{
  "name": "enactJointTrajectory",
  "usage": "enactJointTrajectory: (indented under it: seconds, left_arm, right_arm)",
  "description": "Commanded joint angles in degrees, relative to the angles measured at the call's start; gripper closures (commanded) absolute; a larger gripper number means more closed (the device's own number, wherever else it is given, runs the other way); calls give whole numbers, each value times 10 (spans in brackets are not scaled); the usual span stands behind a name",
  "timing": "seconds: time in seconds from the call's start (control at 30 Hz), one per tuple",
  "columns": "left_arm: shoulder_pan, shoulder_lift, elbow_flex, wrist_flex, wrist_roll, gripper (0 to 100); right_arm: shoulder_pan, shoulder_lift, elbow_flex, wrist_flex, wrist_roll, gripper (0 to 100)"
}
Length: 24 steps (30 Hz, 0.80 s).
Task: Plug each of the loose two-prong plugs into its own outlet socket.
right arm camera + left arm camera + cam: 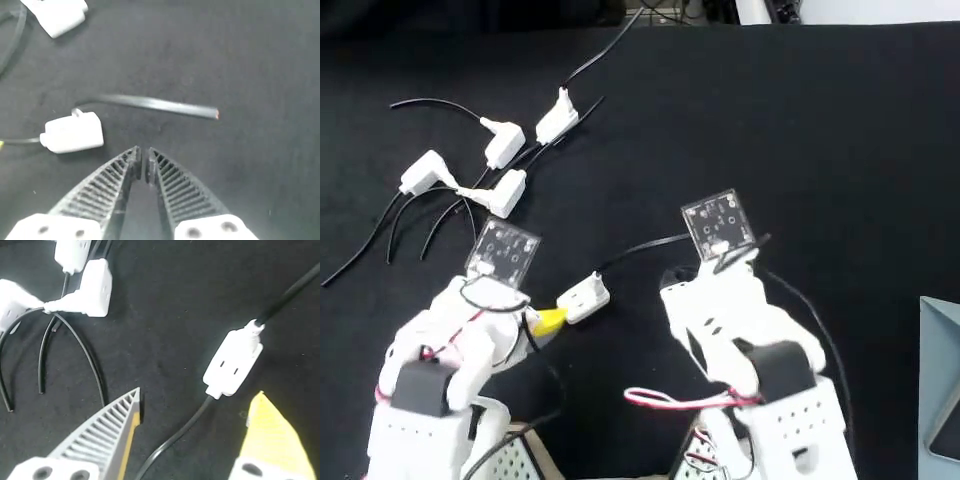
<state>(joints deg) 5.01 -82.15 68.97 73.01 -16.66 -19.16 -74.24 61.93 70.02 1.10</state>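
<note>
White socket [586, 297] just beside left claw [547, 321]; cord [640, 248] attached.

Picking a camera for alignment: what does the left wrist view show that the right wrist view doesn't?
Left wrist: the slotted face of the socket, and the open left tool with one yellow finger. Right wrist: the shut right tool and a cut cable end. Both: that socket, white connectors farther off, and the black table.
</note>
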Motion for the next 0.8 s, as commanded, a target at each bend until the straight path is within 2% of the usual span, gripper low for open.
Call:
enactJointTrajectory:
  seconds: [0.0, 0.13, 0.27, 0.37, 0.5, 0.77]
  left_arm:
    - [32, 121, -50, -45, 4, 657]
    - [73, 250, -67, -119, 1, 658]
    - [113, 374, -76, -183, -32, 659]
    - [115, 460, -83, -251, -32, 659]
    - [95, 565, -126, -301, -32, 664]
    - [92, 736, -229, -314, -33, 843]
  right_arm:
    - [21, 32, 24, -49, 4, 985]
    - [30, 36, 69, -115, 3, 985]
    - [27, 36, 84, -131, 3, 985]
    - [27, 36, 84, -129, 3, 985]
    - [26, 36, 85, -128, 3, 985]
    - [26, 36, 84, -129, -13, 984]
